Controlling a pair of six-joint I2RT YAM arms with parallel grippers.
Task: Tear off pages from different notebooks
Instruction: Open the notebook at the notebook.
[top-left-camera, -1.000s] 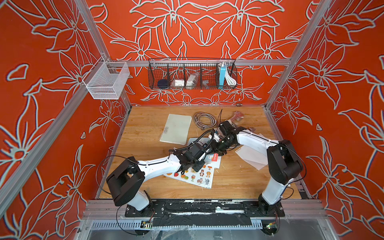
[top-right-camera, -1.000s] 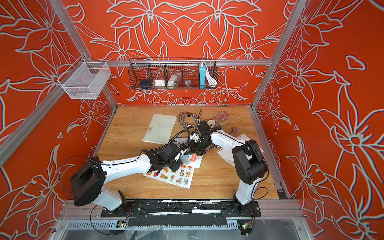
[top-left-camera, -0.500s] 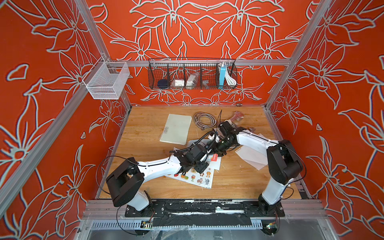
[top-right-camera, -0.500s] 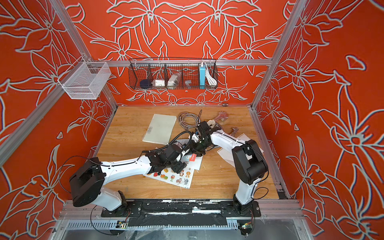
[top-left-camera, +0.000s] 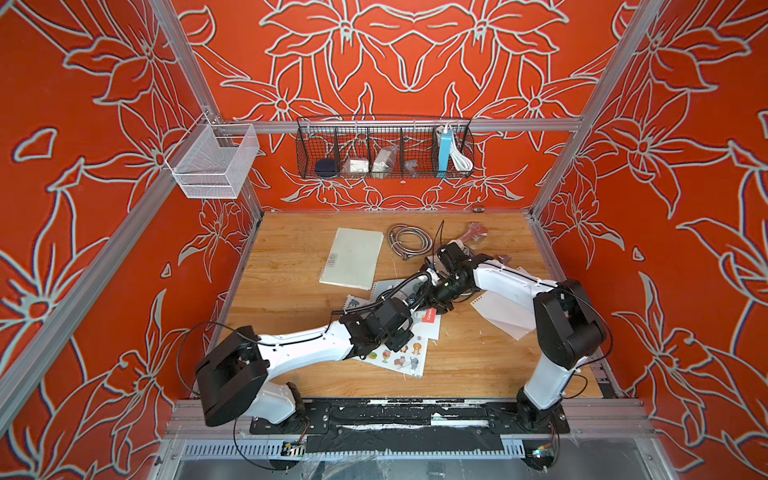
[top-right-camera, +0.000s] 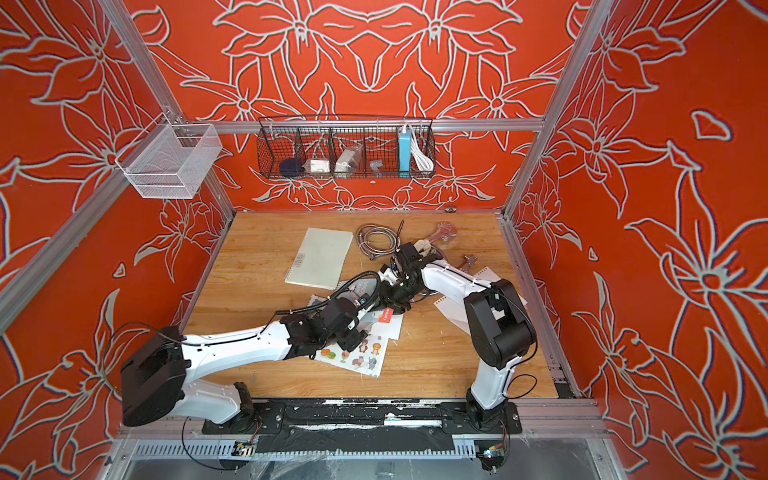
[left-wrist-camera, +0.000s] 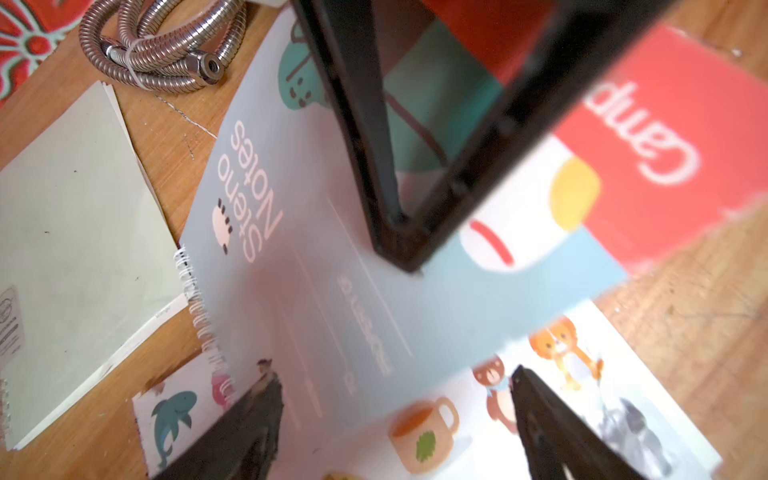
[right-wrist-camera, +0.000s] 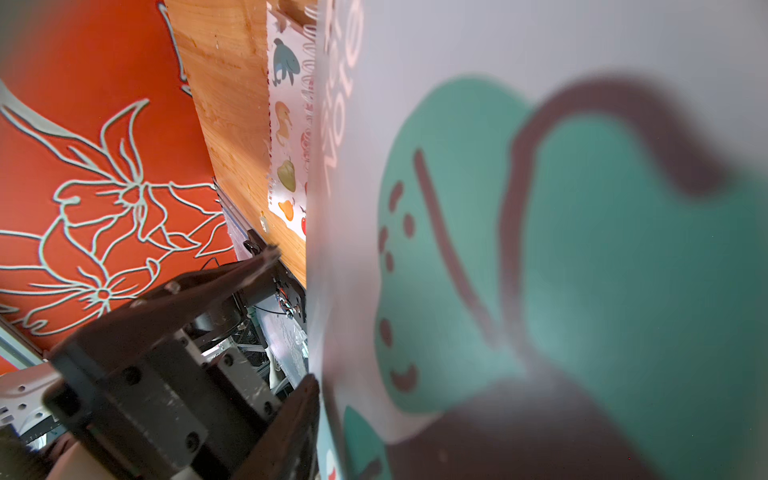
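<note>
The light blue Steno Notes notebook (left-wrist-camera: 291, 291) lies over the picture notebook (left-wrist-camera: 582, 374) in mid-table. Its cover (right-wrist-camera: 540, 208) is lifted at one edge, with my right gripper (top-left-camera: 440, 303) open at it; one finger (right-wrist-camera: 299, 415) presses against the cover. My left gripper (left-wrist-camera: 395, 415) hovers open just above both notebooks, nothing between its fingers. In both top views it sits in front of the right one (top-left-camera: 405, 332) (top-right-camera: 353, 332). The plain grey-green notebook (top-left-camera: 353, 257) lies closed farther back. Loose white pages (top-left-camera: 503, 316) lie under the right arm.
A coiled metal hose (top-left-camera: 409, 241) and a wrench (top-left-camera: 473, 232) lie near the back of the table. A black wire basket (top-left-camera: 384, 147) hangs on the back wall. A white mesh basket (top-left-camera: 214, 162) hangs on the left rail.
My left gripper has gone from shut to open over the notebooks. The right gripper keeps its place.
</note>
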